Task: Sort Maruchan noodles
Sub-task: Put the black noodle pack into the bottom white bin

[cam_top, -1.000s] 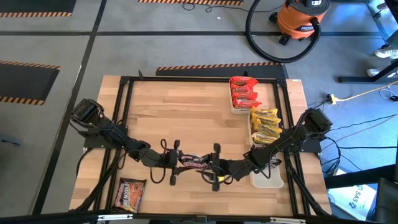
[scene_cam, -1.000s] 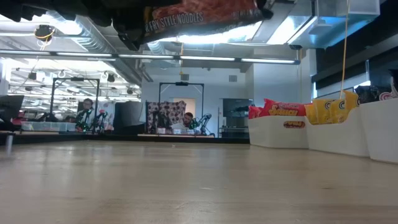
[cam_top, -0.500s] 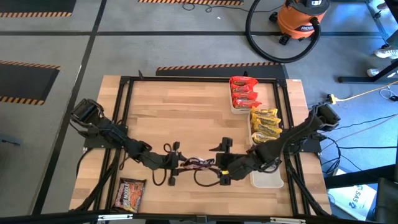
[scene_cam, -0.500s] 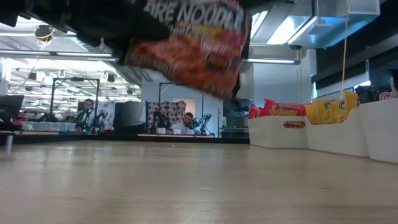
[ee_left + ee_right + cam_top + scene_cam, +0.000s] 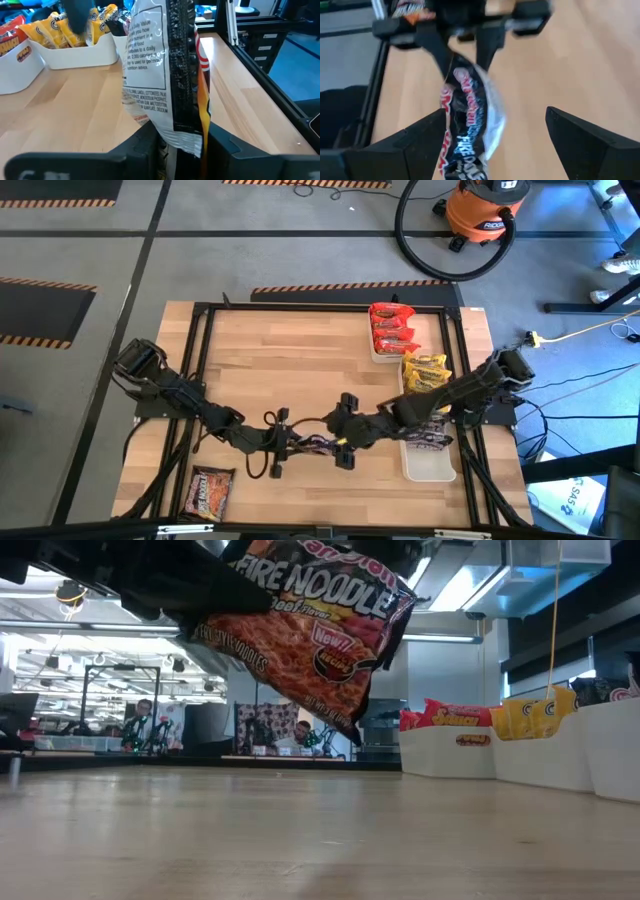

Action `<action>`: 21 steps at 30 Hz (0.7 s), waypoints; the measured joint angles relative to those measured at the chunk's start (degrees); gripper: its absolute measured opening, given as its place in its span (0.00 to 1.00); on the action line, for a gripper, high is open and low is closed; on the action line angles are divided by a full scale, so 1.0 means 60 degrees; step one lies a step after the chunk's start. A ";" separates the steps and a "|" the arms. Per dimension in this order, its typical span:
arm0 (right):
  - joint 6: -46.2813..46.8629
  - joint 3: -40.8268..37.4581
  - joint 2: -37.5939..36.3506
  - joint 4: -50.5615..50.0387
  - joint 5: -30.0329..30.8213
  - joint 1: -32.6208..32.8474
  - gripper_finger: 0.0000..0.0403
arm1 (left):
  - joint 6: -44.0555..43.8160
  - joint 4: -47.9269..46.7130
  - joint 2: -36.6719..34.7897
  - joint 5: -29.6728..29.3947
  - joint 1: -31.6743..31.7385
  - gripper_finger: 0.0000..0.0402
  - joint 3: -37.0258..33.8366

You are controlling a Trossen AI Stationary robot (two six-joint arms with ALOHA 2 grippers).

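A dark maroon Maruchan noodle packet (image 5: 315,444) hangs above the table's near middle; the low view (image 5: 310,640) shows it tilted, its printed face toward the near edge. My left gripper (image 5: 284,442) is shut on its left end and also shows in the right wrist view (image 5: 465,30). My right gripper (image 5: 343,432) is open at the packet's right end. Its fingers (image 5: 427,142) stand on either side of the packet (image 5: 470,125); I cannot tell whether they touch it. My left gripper pinches the packet's crimped end edge (image 5: 189,137) between its two fingers (image 5: 145,145). The fingers come level from the table's left, along the packet. The packet stands on edge and reaches away from the fingers, lifted clear of the table.
Another dark packet (image 5: 208,492) lies at the table's near left corner. Three white trays stand along the right side: one with red packets (image 5: 392,330), one with yellow packets (image 5: 427,378), and the nearest (image 5: 430,465) with a dark packet. The table's middle is bare wood.
The packet has tipped from lying level between both grippers to hanging tilted, its face toward the near edge. My right gripper drew back toward the table's right edge, then came in again toward the packet, a little toward the far edge.
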 joint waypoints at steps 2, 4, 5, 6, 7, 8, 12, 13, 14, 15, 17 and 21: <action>0.0174 0.0000 0.0160 -0.0086 -0.0562 -0.0095 0.80 | -0.0004 0.0015 0.0000 -0.0004 0.0000 0.24 0.0000; 0.0299 0.0000 0.0300 -0.0075 -0.1017 -0.0092 0.80 | -0.0004 0.0033 0.0000 -0.0004 0.0000 0.22 0.0000; 0.0332 0.0000 0.0349 -0.0090 -0.1126 -0.0091 0.80 | -0.0004 0.0033 0.0000 -0.0007 0.0000 0.22 0.0000; 0.0336 -0.0004 0.0402 -0.0087 -0.1141 -0.0075 0.80 | -0.0004 0.0033 0.0000 -0.0021 0.0000 0.22 0.0000; 0.0338 -0.0004 0.0450 -0.0030 -0.1142 -0.0076 0.80 | 0.0000 0.0033 0.0000 -0.0049 0.0000 0.22 0.0000; 0.0335 -0.0004 0.0475 -0.0019 -0.1135 -0.0073 0.80 | 0.0004 0.0036 0.0000 -0.0073 0.0000 0.22 0.0000; 0.0479 0.0004 0.0624 0.0168 -0.0989 -0.0079 0.80 | 0.0004 0.0042 0.0000 -0.0080 0.0039 0.22 -0.0007; 0.0496 -0.0013 0.0658 0.0083 -0.0889 -0.0091 0.80 | 0.0004 0.0047 0.0000 -0.0086 0.0044 0.22 -0.0007; 0.0503 -0.0018 0.0753 0.0155 -0.0854 -0.0117 0.80 | 0.0004 0.0047 0.0000 -0.0087 0.0044 0.22 -0.0007; 0.0508 -0.0001 0.0864 0.0431 -0.0913 -0.0153 0.80 | 0.0004 0.0047 0.0000 -0.0085 0.0044 0.22 -0.0007; 0.0511 -0.0011 0.1006 0.0417 -0.1054 -0.0150 0.80 | 0.0004 0.0073 0.0000 -0.0095 0.0044 0.22 -0.0011; 0.0513 -0.0007 0.1351 0.0789 -0.1119 -0.0146 0.80 | 0.0000 0.0062 0.0000 -0.0111 0.0051 0.22 -0.0014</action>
